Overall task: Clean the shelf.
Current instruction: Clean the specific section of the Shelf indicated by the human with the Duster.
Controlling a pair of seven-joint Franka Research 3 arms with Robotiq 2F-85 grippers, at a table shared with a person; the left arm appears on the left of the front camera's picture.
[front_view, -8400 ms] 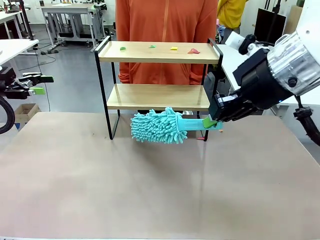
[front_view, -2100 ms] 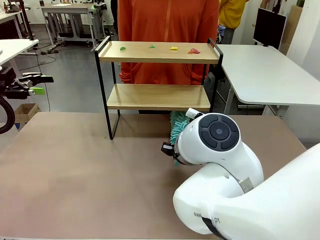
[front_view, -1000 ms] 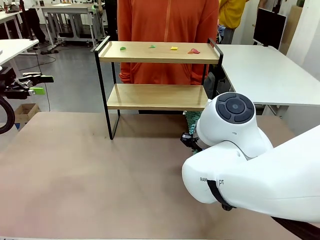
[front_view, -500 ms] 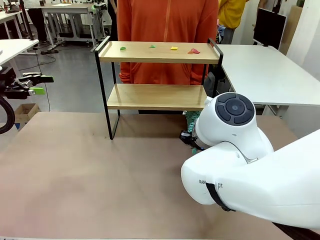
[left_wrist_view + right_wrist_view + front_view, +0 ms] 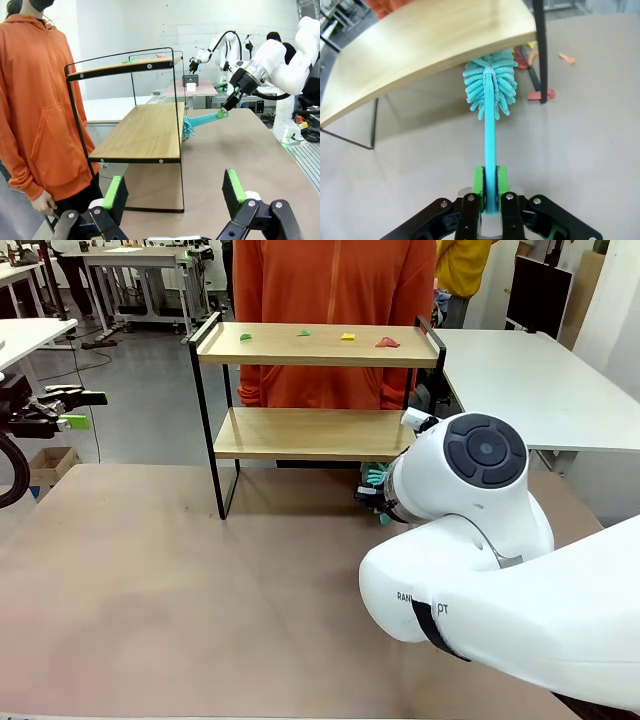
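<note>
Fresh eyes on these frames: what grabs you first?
The right arm's bulky white casing crowds the front view's foreground at the right. Its right pincer is shut on a teal fluffy duster, whose head sits at the lower board's edge of the shelf. Small coloured scraps dot the top board, with a person in an orange hoodie standing right behind.

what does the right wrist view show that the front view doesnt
Right wrist view: the right gripper shut on the teal duster by its handle, the fluffy head at the lower board edge, and red and orange scraps on the table by the frame's foot.
Front view: the shelf with its top board carrying four small coloured scraps, a person in orange behind it, the open left gripper at the left edge.
Both: the lower board, the duster's teal fringe, the brown table.
</note>
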